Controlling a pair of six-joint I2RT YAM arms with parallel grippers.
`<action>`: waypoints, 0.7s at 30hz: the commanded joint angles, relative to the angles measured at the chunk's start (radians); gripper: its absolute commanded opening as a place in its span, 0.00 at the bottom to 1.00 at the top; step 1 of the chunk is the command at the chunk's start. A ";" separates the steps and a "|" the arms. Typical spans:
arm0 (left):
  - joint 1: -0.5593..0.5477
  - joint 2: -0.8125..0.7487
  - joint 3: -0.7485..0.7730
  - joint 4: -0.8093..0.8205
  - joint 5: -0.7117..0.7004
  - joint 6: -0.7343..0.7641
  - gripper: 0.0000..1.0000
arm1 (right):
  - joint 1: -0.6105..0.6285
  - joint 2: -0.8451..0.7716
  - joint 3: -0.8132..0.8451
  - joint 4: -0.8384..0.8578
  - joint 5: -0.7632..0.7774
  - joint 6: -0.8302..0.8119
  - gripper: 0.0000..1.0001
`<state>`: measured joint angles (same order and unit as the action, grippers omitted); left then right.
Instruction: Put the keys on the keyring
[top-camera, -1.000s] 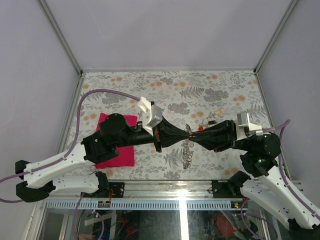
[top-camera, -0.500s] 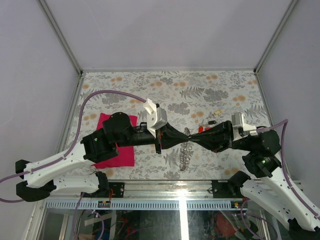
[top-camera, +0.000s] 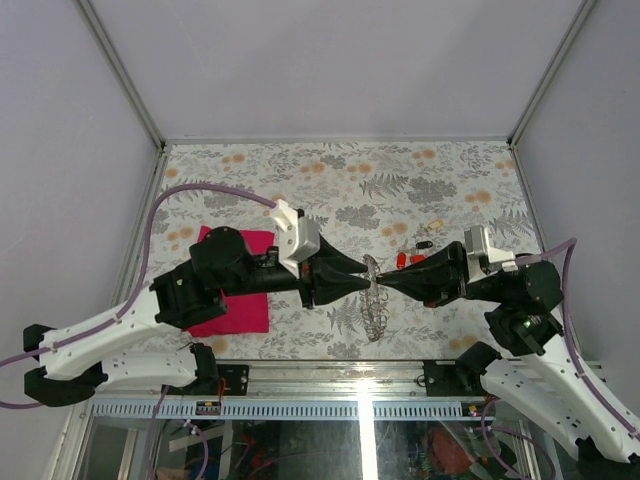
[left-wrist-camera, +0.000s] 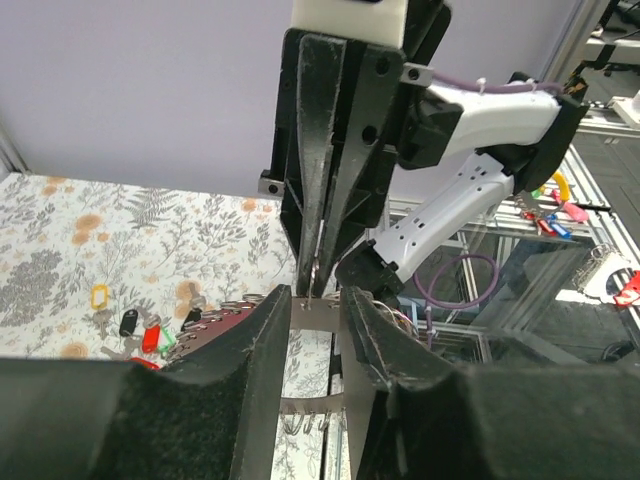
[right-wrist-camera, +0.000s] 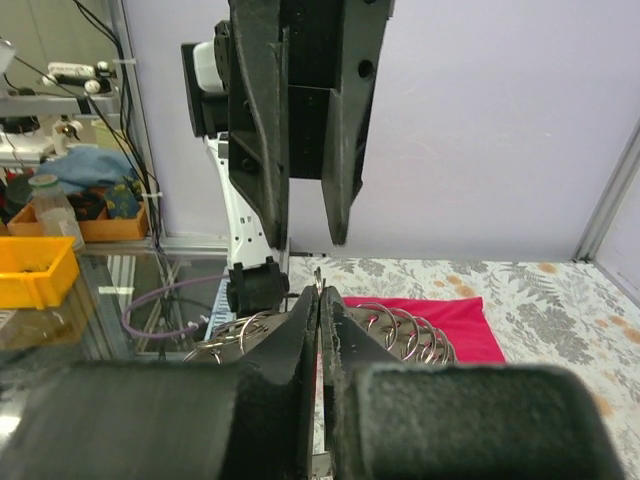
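Top external view: the left gripper (top-camera: 366, 284) and right gripper (top-camera: 386, 284) face each other tip to tip above the table (top-camera: 300, 190), with the keyring (top-camera: 376, 305) hanging as a stiff metal hoop with many small silvery rings on it in the gap between them.

Right wrist view: the right jaws are pressed together on a thin upper loop of the keyring, so the rest of it hangs just below and ahead of the fingertips. This hold appears meant to keep the ring off the table and to present one loop for threading.

Left wrist view: the left jaws are spread, one either side of the pinched loop without gripping it.

The keys (top-camera: 408, 258) lie loose on the table just behind the right jaws, none yet on the ring. A magenta cloth (top-camera: 232, 300) lies under the left arm, well behind its jaws.

Compared with one second earlier, the left jaws, then shut at the meeting point, have parted and drawn back slightly. The right jaws, then partly open, have closed. The ring's support seems to have passed from left to right.
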<state>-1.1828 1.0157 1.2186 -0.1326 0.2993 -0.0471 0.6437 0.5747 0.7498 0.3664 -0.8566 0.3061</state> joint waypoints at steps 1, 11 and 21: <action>0.000 -0.072 -0.044 0.124 -0.018 -0.006 0.28 | 0.007 -0.010 -0.049 0.290 0.043 0.161 0.00; 0.001 -0.078 -0.081 0.212 -0.012 -0.039 0.28 | 0.007 0.057 -0.169 0.752 0.138 0.408 0.00; 0.000 -0.061 -0.095 0.263 -0.007 -0.056 0.32 | 0.007 0.114 -0.174 0.905 0.139 0.487 0.00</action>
<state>-1.1828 0.9554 1.1328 0.0330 0.2905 -0.0853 0.6437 0.6880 0.5594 1.1240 -0.7444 0.7517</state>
